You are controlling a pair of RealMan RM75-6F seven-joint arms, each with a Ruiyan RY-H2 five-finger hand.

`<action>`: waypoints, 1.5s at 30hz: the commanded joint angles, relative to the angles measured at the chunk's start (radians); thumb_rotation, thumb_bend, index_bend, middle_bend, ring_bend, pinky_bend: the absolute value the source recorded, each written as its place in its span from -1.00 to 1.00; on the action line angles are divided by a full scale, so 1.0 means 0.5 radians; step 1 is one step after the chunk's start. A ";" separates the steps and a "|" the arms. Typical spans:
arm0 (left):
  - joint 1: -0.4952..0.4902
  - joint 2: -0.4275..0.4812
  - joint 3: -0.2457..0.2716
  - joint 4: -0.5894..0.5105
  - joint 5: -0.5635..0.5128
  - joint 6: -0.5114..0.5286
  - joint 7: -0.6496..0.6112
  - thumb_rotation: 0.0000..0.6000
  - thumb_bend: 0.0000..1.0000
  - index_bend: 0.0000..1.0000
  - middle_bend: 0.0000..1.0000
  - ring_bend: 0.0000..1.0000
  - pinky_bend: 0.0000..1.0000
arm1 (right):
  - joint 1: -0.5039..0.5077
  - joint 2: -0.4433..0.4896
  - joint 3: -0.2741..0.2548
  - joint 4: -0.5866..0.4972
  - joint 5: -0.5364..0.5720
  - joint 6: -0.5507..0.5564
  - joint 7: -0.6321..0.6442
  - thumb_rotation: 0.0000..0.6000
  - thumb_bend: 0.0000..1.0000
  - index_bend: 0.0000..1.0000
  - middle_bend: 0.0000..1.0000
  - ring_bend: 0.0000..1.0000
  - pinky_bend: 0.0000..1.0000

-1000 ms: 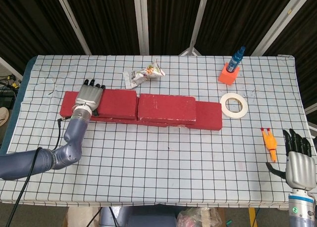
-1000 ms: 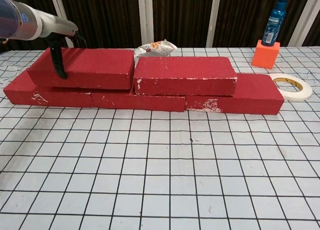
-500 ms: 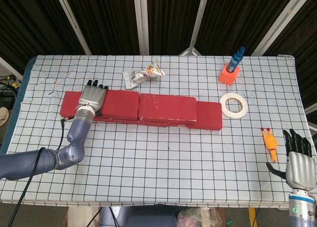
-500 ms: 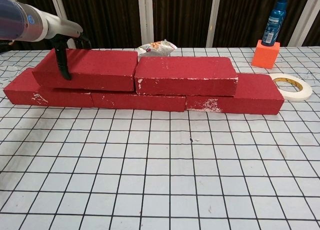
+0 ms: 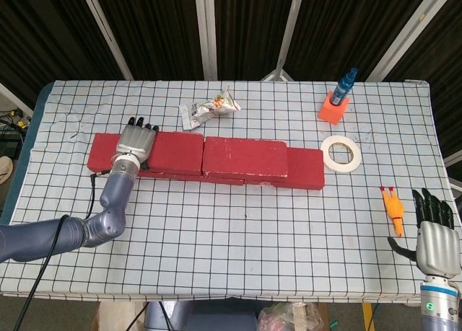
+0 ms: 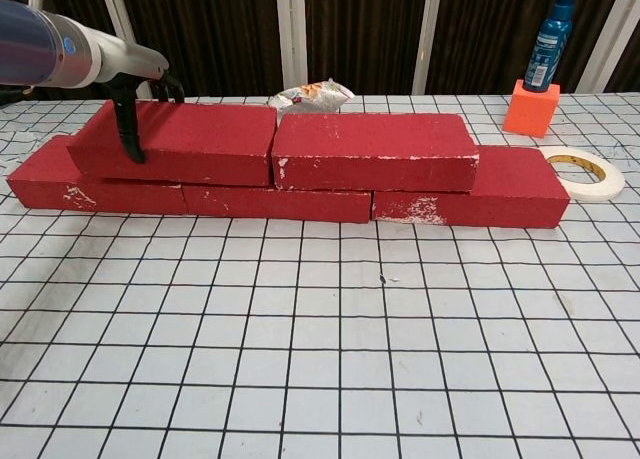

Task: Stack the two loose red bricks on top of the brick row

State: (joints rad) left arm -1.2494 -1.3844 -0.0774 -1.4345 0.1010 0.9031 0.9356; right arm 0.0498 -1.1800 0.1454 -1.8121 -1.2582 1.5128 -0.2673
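Observation:
A row of red bricks [image 5: 304, 169] [image 6: 505, 191] lies across the middle of the checked table. Two more red bricks sit on top of it. The left upper brick [image 5: 173, 151] [image 6: 205, 141] is gripped at its left end by my left hand [image 5: 134, 139] [image 6: 128, 91], thumb down its front face and fingers over the back. The right upper brick [image 5: 244, 156] [image 6: 375, 151] lies beside it, nearly end to end. My right hand [image 5: 435, 234] is at the near right table edge, fingers spread and empty, far from the bricks.
A crumpled snack wrapper [image 5: 209, 109] [image 6: 310, 95] lies just behind the bricks. An orange block holding a blue bottle [image 5: 334, 106] [image 6: 530, 107] and a tape roll [image 5: 341, 153] [image 6: 582, 172] are to the right. A small orange toy [image 5: 393, 208] lies near my right hand.
My left hand has slid the left upper brick to the right along the row, narrowing the gap to the right upper brick. The right hand has not moved.

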 commanded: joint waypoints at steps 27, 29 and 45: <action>-0.020 -0.053 -0.026 0.039 -0.100 0.025 0.097 1.00 -1.00 -0.62 -0.74 -1.00 -0.92 | 0.005 -0.004 -0.001 -0.008 0.021 -0.007 -0.019 1.00 -0.63 -1.00 -1.00 -1.00 -1.00; -0.022 -0.055 -0.027 0.041 -0.113 0.032 0.109 1.00 -1.00 -0.65 -0.75 -1.00 -0.92 | 0.005 -0.003 0.000 -0.013 0.022 -0.005 -0.020 1.00 -0.63 -1.00 -1.00 -1.00 -1.00; -0.024 -0.091 -0.049 0.075 -0.155 0.044 0.164 1.00 -1.00 -0.71 -0.78 -1.00 -0.93 | 0.008 -0.002 0.000 -0.016 0.034 -0.012 -0.021 1.00 -0.63 -1.00 -1.00 -1.00 -1.00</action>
State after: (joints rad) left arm -1.2615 -1.4294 -0.1016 -1.3973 0.0239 0.9247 1.0172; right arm 0.0537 -1.1812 0.1454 -1.8203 -1.2415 1.5069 -0.2778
